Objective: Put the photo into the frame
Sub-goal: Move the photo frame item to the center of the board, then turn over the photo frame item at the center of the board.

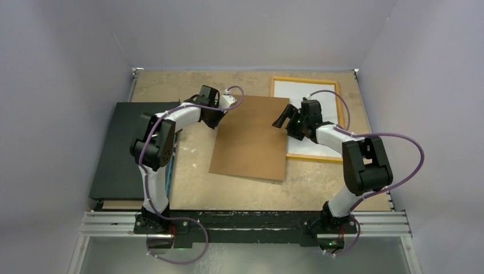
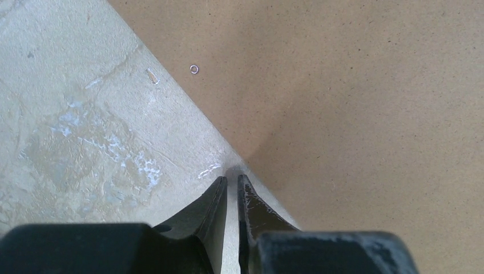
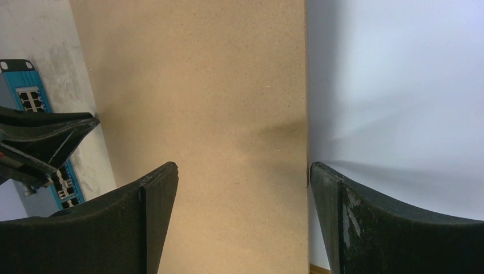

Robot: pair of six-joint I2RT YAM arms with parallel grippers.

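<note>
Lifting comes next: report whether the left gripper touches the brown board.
Cannot tell. Left wrist view: left gripper, nearly shut, sits at the brown board edge; contact unclear.

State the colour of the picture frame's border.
Bright yellow-orange. The frame shows best in the top external view.

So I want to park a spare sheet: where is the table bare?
Bare table runs between the brown board and the base rail, and along the far edge behind the board. Crowded where board meets the frame, under the right pincer.
</note>
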